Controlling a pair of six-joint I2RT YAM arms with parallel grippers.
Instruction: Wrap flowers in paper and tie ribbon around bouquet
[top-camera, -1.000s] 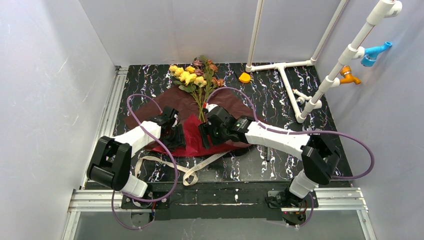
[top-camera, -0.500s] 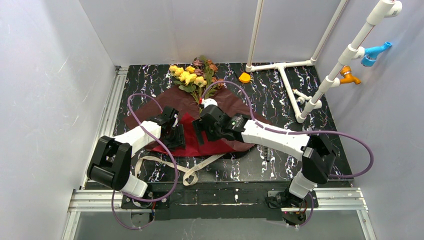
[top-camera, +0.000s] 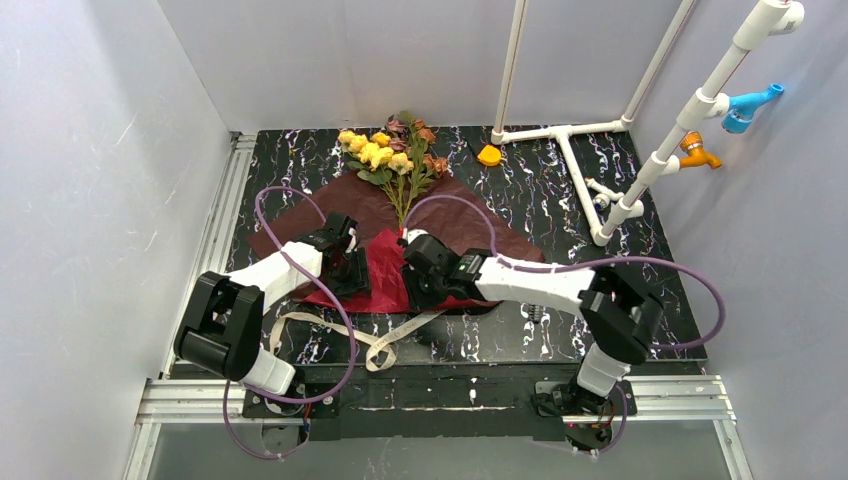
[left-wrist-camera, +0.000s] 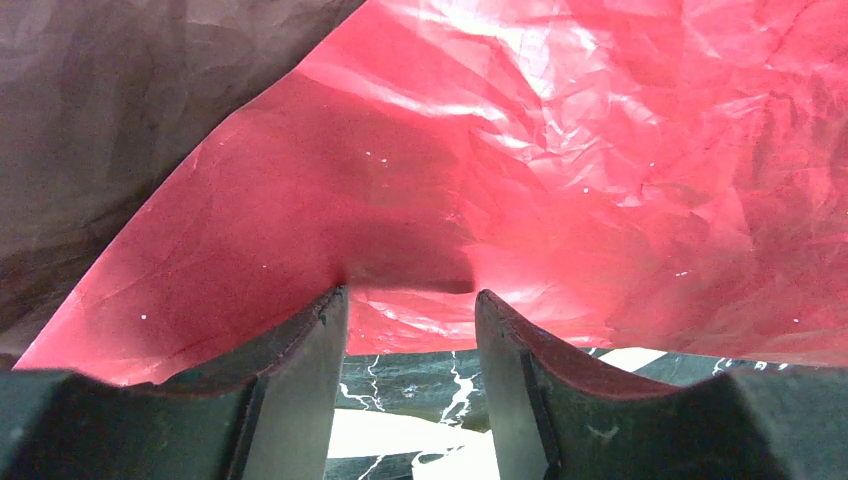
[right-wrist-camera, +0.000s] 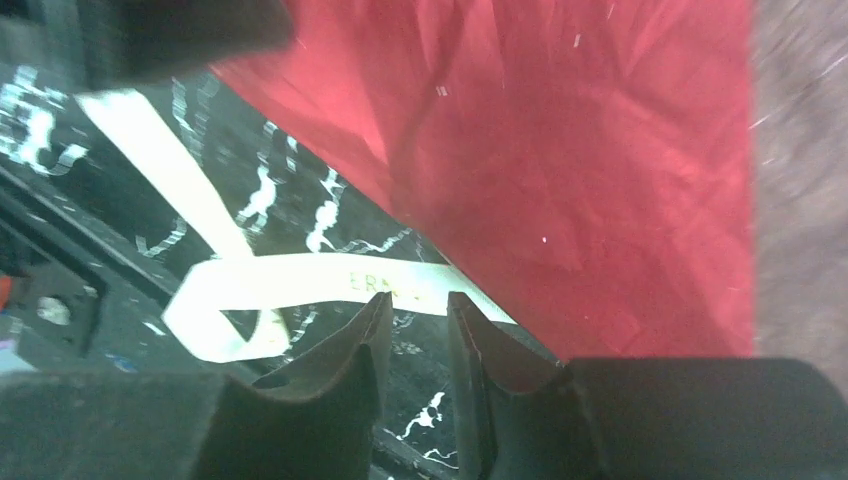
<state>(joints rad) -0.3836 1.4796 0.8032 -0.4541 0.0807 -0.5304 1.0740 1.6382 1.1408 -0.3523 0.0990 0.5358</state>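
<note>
The flowers (top-camera: 392, 158), yellow and pink-brown, lie at the back with their stems running onto the maroon paper (top-camera: 330, 215). The paper's near part is folded over, red side up (top-camera: 386, 272). My left gripper (top-camera: 352, 272) sits at the fold's left edge. In the left wrist view its jaws (left-wrist-camera: 410, 292) stand apart with the red paper (left-wrist-camera: 500, 150) lying beneath and beyond the fingertips. My right gripper (top-camera: 415, 282) is at the fold's right side, jaws (right-wrist-camera: 418, 296) a narrow gap apart and empty. The beige ribbon (right-wrist-camera: 300, 275) lies just beyond the tips and curls by the near edge (top-camera: 370, 342).
A small orange cap (top-camera: 489, 155) lies at the back. A white pipe frame (top-camera: 575, 170) stands at the right, with blue (top-camera: 748, 104) and orange (top-camera: 698, 153) fittings. Purple cables (top-camera: 290, 262) arc over both arms. White walls close in left and back.
My right gripper has come nearer and lower onto the red fold's near edge, and its jaws have narrowed from wide. The left gripper has hardly moved.
</note>
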